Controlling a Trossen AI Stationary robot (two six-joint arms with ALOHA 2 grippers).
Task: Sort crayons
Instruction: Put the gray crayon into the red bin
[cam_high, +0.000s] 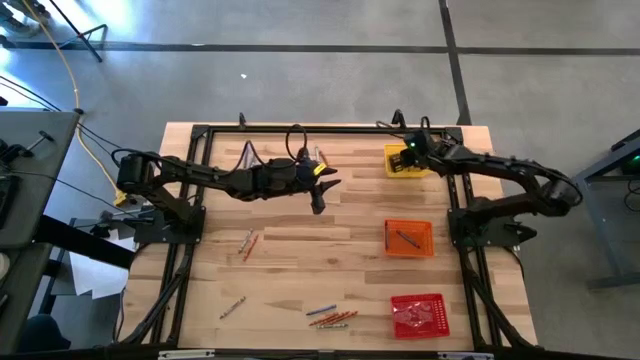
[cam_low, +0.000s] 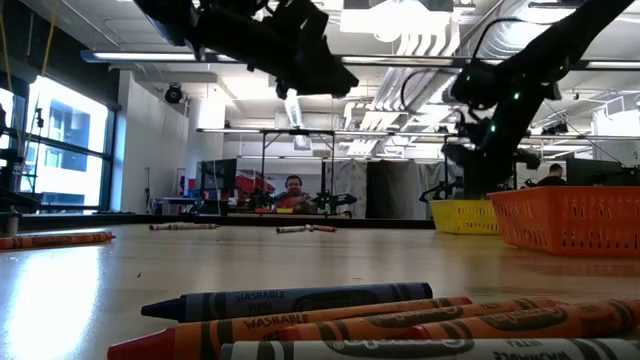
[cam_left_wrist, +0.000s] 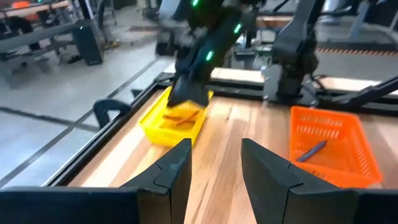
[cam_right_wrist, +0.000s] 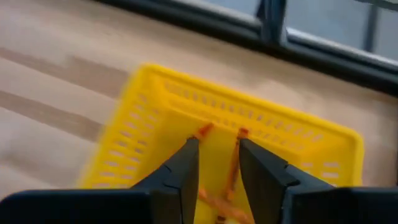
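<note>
Crayons lie scattered on the wooden table: a pair (cam_high: 247, 243) left of centre, one (cam_high: 232, 307) near the front, and a blue, orange and reddish cluster (cam_high: 331, 317) at the front, which is close up in the low view (cam_low: 300, 300). Several orange crayons (cam_right_wrist: 214, 202) lie in the yellow tray (cam_high: 404, 161). A grey-blue one (cam_left_wrist: 311, 149) lies in the orange tray (cam_high: 409, 238). My left gripper (cam_left_wrist: 214, 163) hangs open and empty above the table's middle (cam_high: 319, 197). My right gripper (cam_right_wrist: 217, 158) is open just above the yellow tray (cam_right_wrist: 155, 118).
A red mesh tray (cam_high: 418, 314) stands at the front right. More crayons (cam_high: 319, 156) lie near the far edge. The black frame rails (cam_high: 330, 129) run around the table. A person (cam_low: 292, 190) shows in the room beyond the table.
</note>
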